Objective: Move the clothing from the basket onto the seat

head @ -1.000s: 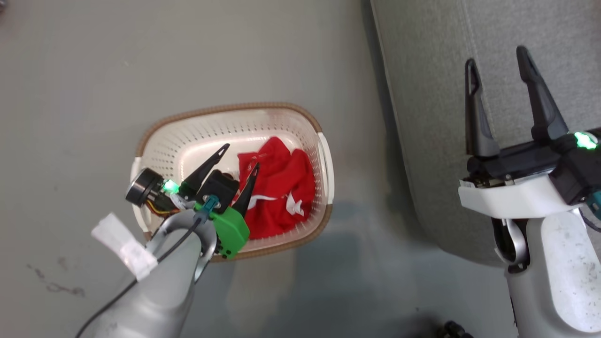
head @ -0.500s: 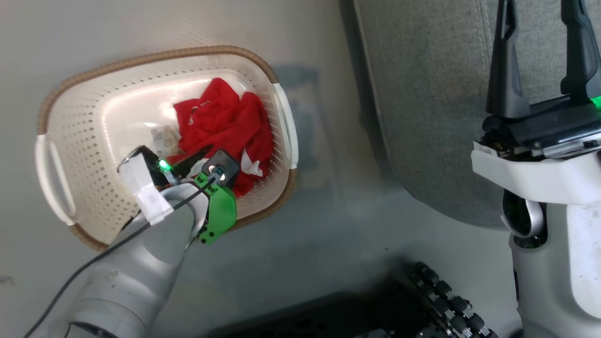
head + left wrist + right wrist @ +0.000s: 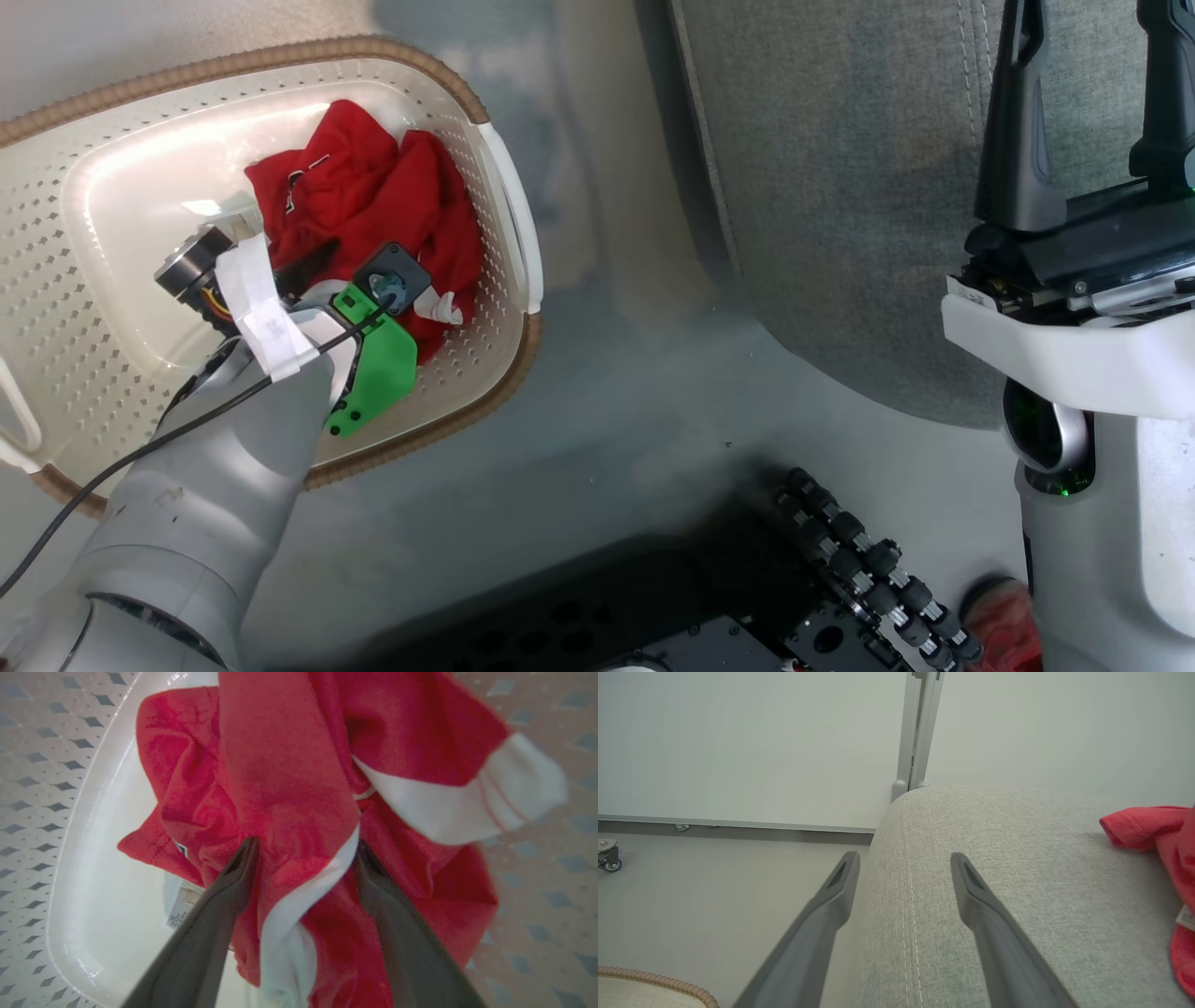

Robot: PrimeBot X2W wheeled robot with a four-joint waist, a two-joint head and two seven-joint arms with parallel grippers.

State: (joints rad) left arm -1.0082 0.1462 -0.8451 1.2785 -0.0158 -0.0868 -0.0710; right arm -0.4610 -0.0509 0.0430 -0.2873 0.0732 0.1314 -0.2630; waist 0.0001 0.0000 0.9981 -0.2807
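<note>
Left wrist view: left end effector (image 3: 306, 845), spread wide, straddles a fold of the clothing (image 3: 289, 765) inside the basket (image 3: 84, 882); closing deep on the bunched fold should lift it cleanly; right end effector (image 3: 904, 858) hovers wide open over the seat (image 3: 1027, 868). Basket label sticker (image 3: 180, 911): print unreadable.

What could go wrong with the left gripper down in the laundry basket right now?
1. The open left gripper straddles just one fold of the red garment; closing might pinch a thin edge that slips out on lifting.
2. Trailing fabric could catch the laundry basket rim and drag the basket along.
</note>
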